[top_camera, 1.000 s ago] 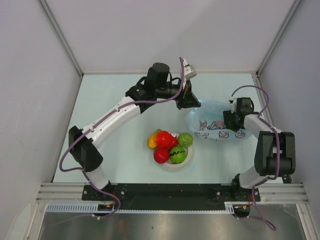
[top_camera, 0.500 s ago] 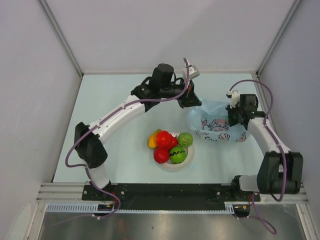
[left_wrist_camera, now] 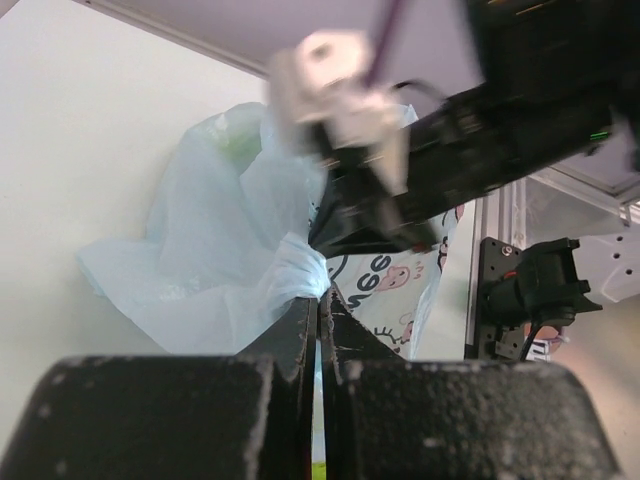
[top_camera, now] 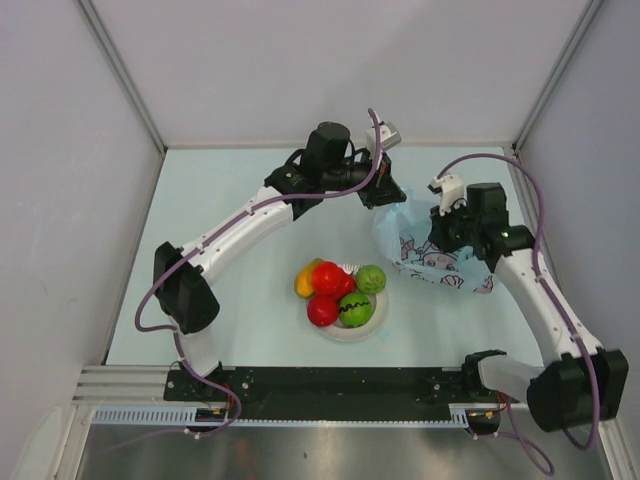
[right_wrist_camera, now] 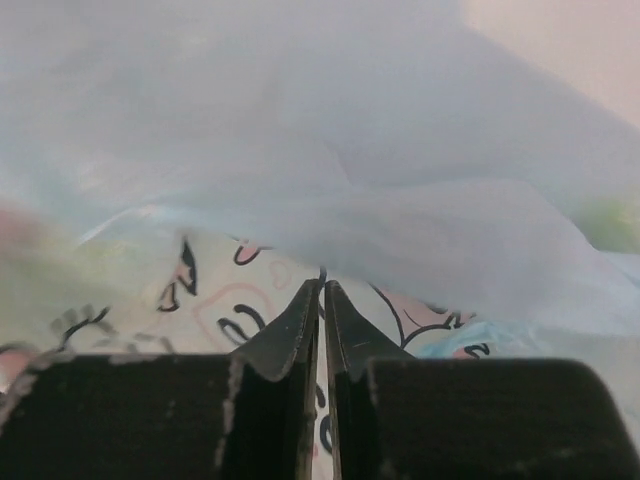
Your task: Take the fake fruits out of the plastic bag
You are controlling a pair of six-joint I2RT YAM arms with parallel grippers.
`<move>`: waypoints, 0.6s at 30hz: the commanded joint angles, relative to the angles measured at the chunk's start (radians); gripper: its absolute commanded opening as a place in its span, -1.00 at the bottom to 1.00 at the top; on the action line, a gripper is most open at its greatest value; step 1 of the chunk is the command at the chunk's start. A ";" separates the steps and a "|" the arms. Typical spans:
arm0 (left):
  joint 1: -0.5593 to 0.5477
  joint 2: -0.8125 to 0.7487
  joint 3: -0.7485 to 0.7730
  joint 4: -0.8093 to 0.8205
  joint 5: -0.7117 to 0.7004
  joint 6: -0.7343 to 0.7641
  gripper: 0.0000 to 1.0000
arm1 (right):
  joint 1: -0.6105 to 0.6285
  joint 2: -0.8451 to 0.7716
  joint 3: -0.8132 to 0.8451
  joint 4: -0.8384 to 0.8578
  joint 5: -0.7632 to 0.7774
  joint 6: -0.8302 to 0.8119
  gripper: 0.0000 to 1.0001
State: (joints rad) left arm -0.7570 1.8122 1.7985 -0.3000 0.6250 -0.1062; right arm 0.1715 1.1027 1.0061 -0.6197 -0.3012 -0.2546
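The left claw [left_wrist_camera: 320, 295] pinches a fold at the plastic bag's [top_camera: 425, 262] far edge; the right claw [right_wrist_camera: 322, 285] is pressed together on its film. The bag sits right of centre on the desk [top_camera: 230, 290], with the fake fruits [top_camera: 340, 292] heaped on a white plate [top_camera: 345, 333] just beside it and bare desk stretching left. The bag's print is too small to read.

Pale blue table [top_camera: 250, 325]; grey walls [top_camera: 330, 70]; aluminium rails [top_camera: 120, 383].

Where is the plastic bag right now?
In the top view, the plastic bag lies right of centre, just behind-right of the white plate, its far corner pinched by the left end effector.
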 commanded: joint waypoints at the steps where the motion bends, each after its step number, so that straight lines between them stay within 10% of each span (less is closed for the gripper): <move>1: -0.004 -0.039 0.025 0.039 0.021 -0.036 -0.99 | 0.010 0.147 -0.015 0.119 0.086 0.020 -0.81; 12: -0.004 -0.067 0.013 0.070 0.080 -0.055 -0.99 | -0.092 0.341 -0.050 0.392 0.238 -0.090 -0.20; 18: -0.004 -0.050 0.027 0.082 0.130 -0.058 -0.99 | -0.107 0.454 -0.050 0.515 0.335 -0.204 0.49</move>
State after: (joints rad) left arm -0.7570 1.7992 1.7977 -0.2623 0.6922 -0.1425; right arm 0.0742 1.4895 0.9463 -0.2504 -0.0654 -0.3561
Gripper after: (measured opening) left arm 0.006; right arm 0.678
